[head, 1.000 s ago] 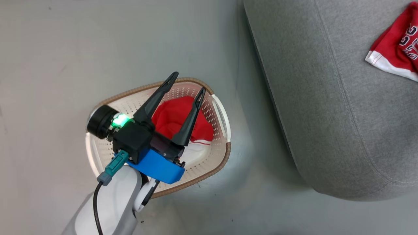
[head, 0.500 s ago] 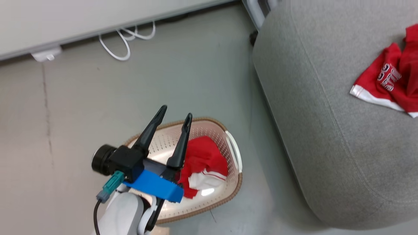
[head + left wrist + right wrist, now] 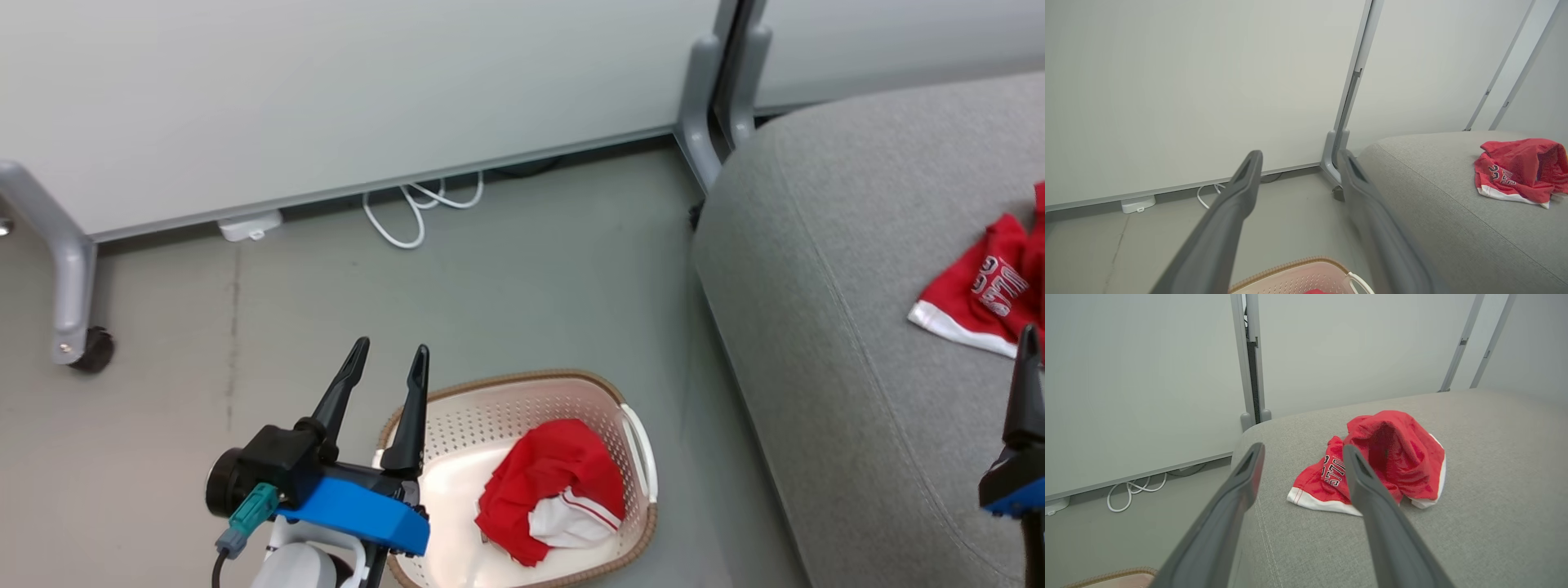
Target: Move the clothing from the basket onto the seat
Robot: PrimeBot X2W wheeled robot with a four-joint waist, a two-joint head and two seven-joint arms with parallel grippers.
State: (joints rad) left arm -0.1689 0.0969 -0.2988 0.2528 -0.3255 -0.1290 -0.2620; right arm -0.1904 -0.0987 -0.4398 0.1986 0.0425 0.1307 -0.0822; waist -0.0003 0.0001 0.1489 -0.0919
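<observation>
Red cloth with white panels (image 3: pixel 551 490) is what's left for us. It sits bunched in the basket (image 3: pixel 522 379), below and to the right of the left gripper (image 3: pixel 390 346), whose jaws stand wide apart with nothing between them. The right gripper (image 3: pixel 1303 446) is spread just as wide and just as empty, and just ahead of its jaws the lettered garment (image 3: pixel 1372 469) lies on the seat (image 3: pixel 1494 498). One piece home and one to go, by our reckoning.

The left jaws point out over the floor (image 3: pixel 531 269) beyond the basket. We'd want to tip them down and swing right until the heap sits squarely between them. We'd aim for the tall red fold, not the flat white panel, and sink deep enough to catch several layers without scraping the perforated wall. Soft cloth trails, so we'd lift well clear of the rim before carrying across to the seat, off to the right of these jaws.
</observation>
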